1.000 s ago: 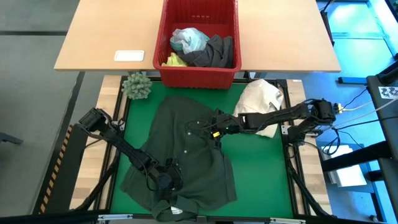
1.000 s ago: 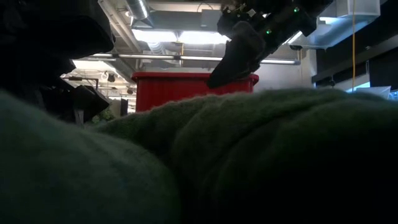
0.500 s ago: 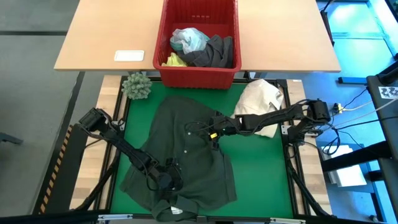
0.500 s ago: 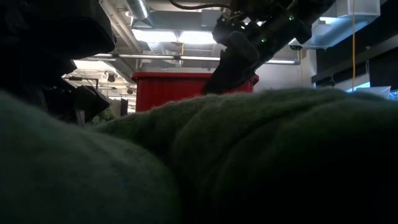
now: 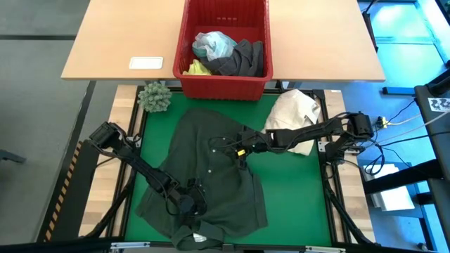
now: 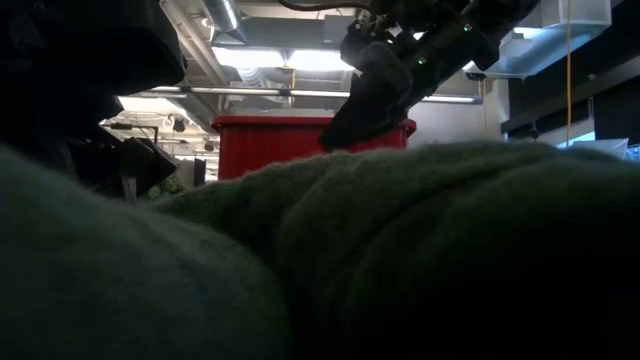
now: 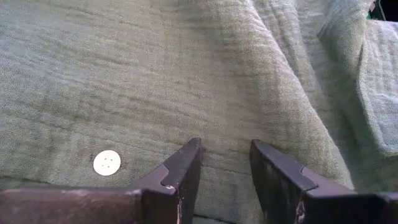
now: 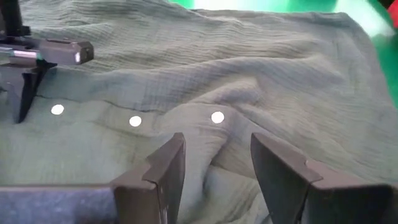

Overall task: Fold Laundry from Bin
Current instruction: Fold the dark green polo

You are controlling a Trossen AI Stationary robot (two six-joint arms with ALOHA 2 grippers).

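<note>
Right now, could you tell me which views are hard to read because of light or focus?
Low view: the green shirt fills the foreground as a dark blur, ceiling lights glaring behind. Right wrist view: bright glare washes out the mat's far edge. High view: evenly lit.

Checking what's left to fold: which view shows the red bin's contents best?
The high view: it looks straight down into the red bin, showing the turquoise, yellow and grey garments. The low view catches only its side wall beyond the green shirt. The right wrist view shows just a sliver of it, the left none.

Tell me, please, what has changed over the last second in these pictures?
The right gripper has barely moved over the dark green button-up cloth shirt, open and holding nothing. The left gripper, the shirt and the red slotted plastic bin have not moved.
</note>
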